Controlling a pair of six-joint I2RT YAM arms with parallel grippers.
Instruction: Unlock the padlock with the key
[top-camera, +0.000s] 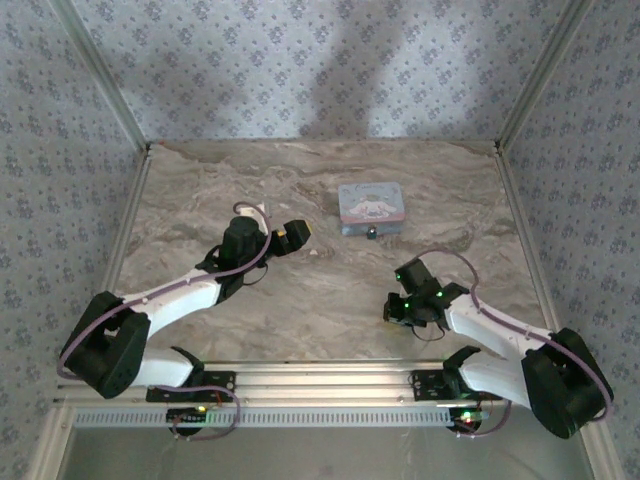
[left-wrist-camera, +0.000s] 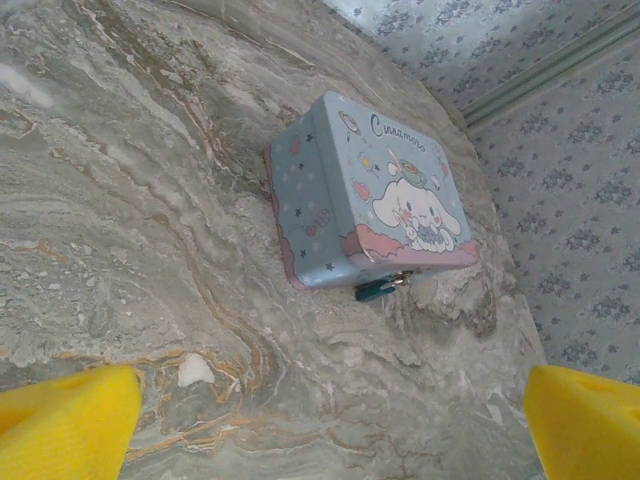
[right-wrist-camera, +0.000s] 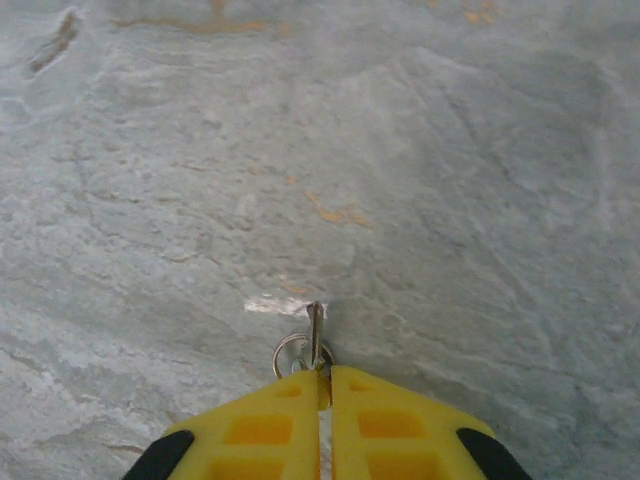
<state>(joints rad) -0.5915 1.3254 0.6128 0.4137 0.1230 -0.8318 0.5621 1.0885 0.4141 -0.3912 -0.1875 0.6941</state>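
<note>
Right gripper (right-wrist-camera: 325, 378) is pinching key (right-wrist-camera: 315, 325), near right | left gripper (top-camera: 297, 235) is gaping wide, left of tin (left-wrist-camera: 370, 190) | padlock (left-wrist-camera: 376, 290) is sitting at tin's near edge

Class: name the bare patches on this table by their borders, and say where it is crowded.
Bare: the far left of the table, between walls and left claw; the middle, between both arms, before the tin; the strip right of the tin. Crowded: the tin's front, where the padlock hangs, and around the right claw pinching the key.
</note>
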